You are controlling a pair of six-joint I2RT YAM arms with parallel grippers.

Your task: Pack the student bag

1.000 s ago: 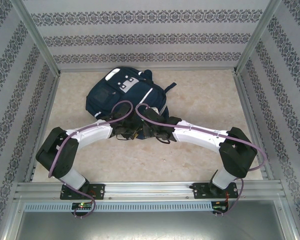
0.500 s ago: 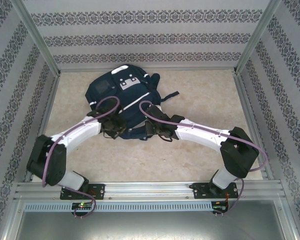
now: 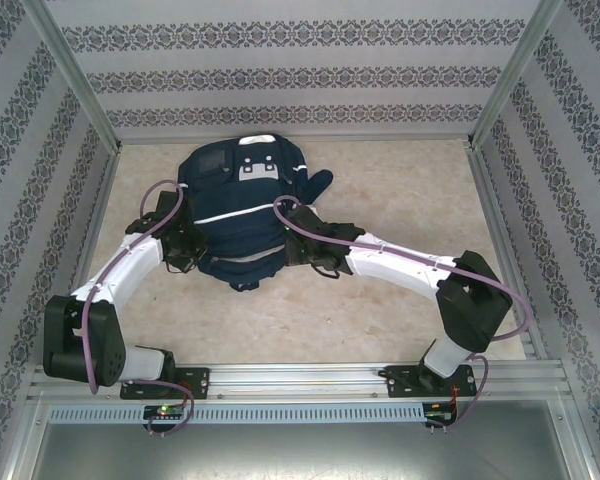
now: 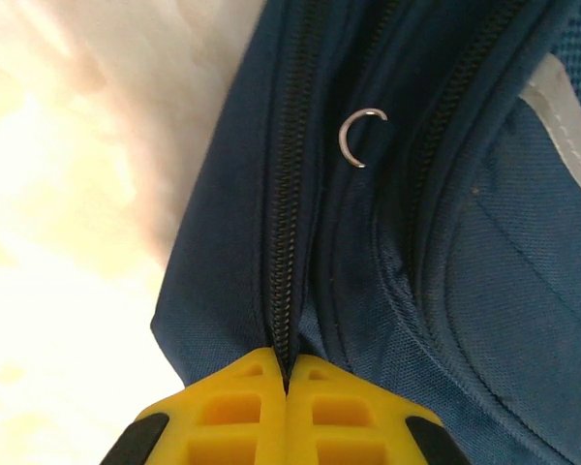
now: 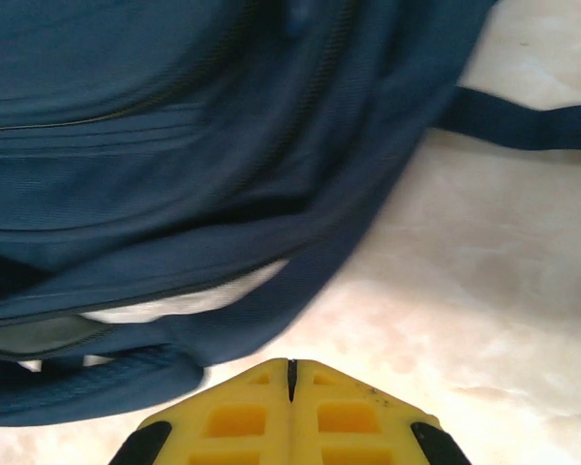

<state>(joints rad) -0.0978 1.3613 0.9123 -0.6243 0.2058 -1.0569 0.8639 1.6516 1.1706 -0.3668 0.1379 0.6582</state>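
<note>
Listing hazards, nearest first. Left tool: fingers pressed fully together, tips against the bag's lower corner exactly where the zip runs out; whether a pull or a fold of cloth is nipped cannot be told. Likely risk: a tug from here drags the whole bag across the surface rather than working the zip, since nothing seems to pin the bag down. Further risk: tips slide off smooth fabric and come away with nothing. Ring, small, C-shaped, metal, lying beyond the zip: may snag. Right tool: closed tight, nothing between its fingers, over bare surface just beside the bag's edge; a blind push could fold that edge under or catch the strap trailing farther off. Pose: both arms rise from bases at the near edge, elbows thrown outward, forearms angled inward and forward, wrists dipped, one tool at each flank of the bag. Bag: front up, mid-surface toward the far wall
</note>
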